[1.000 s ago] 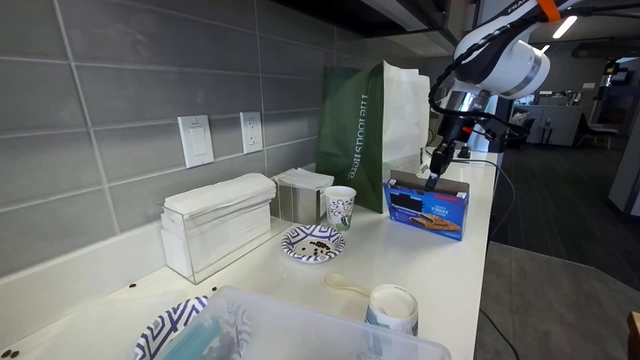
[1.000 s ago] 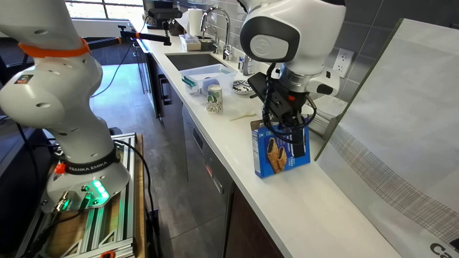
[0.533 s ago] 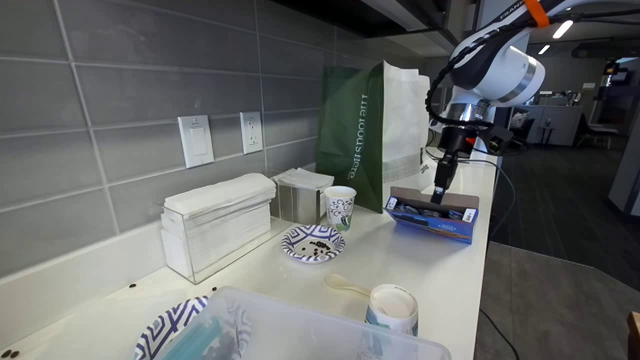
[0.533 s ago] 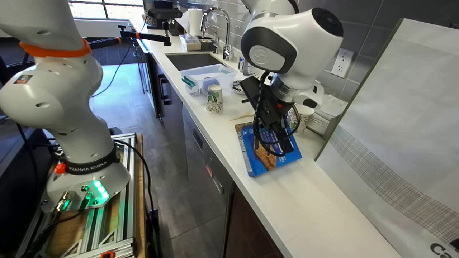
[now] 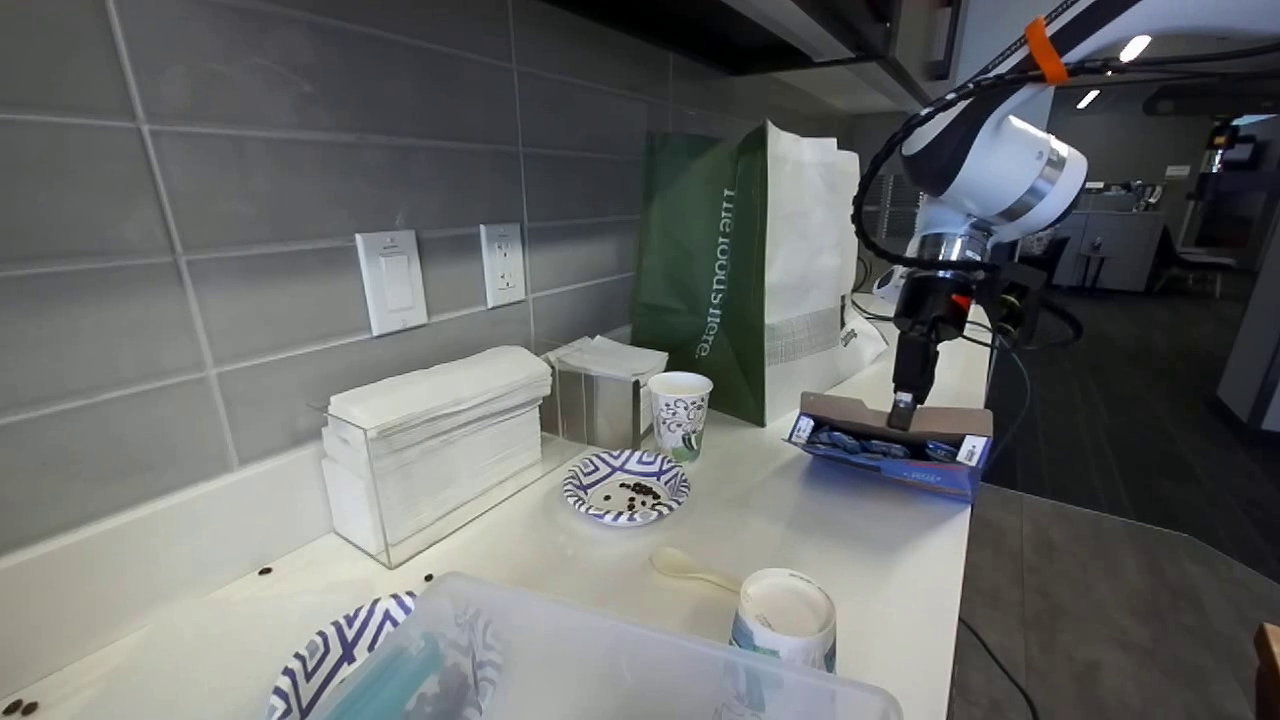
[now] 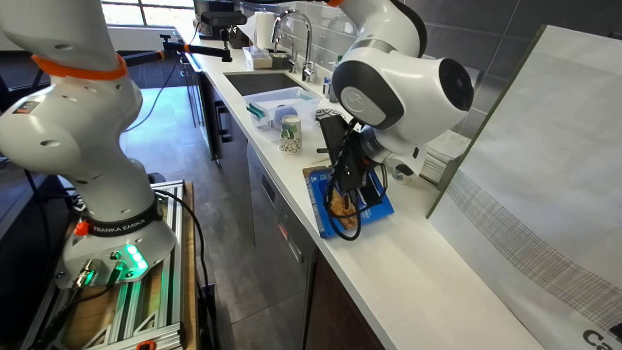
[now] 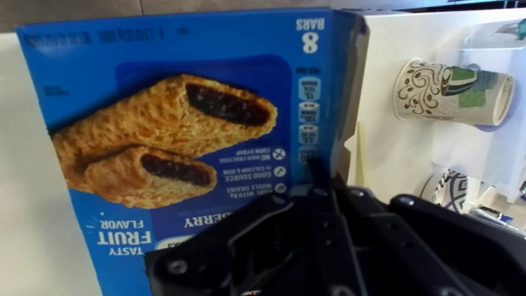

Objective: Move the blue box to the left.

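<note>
The blue box [image 5: 890,472] is tilted, its open end facing the camera in an exterior view, with wrapped bars and a brown flap showing inside. It leans at the counter's front edge, and its pastry-picture face shows in the other exterior view [image 6: 375,210] and in the wrist view [image 7: 164,53]. My gripper [image 5: 902,410] is shut on the box's wall at the open end, one finger against the inside. In the wrist view the gripper [image 7: 328,183] covers part of the box's edge. Whether the box's bottom touches the counter is hard to tell.
A tall green bag [image 5: 700,290] stands behind the box near the wall. A paper cup [image 5: 680,415], patterned bowl [image 5: 580,498], napkin dispenser [image 5: 440,470], spoon [image 5: 690,567], upturned cup [image 5: 785,610] and clear bin [image 5: 620,650] stand along the counter [image 6: 418,291].
The box has tipped from nearly upright to leaning, its opening now facing the camera in an exterior view. Gripper and box have moved together to the counter's front edge.
</note>
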Robot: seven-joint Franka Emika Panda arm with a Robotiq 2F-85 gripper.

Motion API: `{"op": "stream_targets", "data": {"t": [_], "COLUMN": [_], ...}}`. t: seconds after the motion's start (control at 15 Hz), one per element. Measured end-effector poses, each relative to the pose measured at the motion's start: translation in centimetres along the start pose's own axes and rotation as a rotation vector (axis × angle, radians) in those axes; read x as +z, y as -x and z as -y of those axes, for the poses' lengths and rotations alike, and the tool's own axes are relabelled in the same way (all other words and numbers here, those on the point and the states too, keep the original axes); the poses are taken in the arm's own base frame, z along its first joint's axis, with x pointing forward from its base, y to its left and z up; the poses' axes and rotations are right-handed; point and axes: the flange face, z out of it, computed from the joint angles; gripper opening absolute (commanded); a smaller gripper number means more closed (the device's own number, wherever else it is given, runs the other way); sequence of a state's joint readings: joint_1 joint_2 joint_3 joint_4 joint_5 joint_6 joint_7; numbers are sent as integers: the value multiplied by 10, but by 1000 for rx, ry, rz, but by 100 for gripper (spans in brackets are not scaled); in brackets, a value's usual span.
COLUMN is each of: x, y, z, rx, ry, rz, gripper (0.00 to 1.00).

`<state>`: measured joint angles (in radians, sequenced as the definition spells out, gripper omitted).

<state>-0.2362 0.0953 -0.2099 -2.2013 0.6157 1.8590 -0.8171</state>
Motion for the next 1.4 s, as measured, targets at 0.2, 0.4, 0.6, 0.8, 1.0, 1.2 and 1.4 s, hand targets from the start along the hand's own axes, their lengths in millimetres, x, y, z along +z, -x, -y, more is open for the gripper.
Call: {"op": "stream_targets", "data": {"t": [0.2,0.4,0.6,0.8,1.0,1.2,1.4], "x": [0,-3,-18,-45,-70,-87,-94], "y": [3,2,-3,-9,-12,-14,-14], "z": [-11,-15,-9,2,12,14,13], "rx": [29,36,1,-41,-65,-68,-62], "ry": [-57,-71,-11,126,260,363,436], "rz": [8,8,22,24,-14,-59,-86], "gripper": [0,0,0,0,0,0,0]}}
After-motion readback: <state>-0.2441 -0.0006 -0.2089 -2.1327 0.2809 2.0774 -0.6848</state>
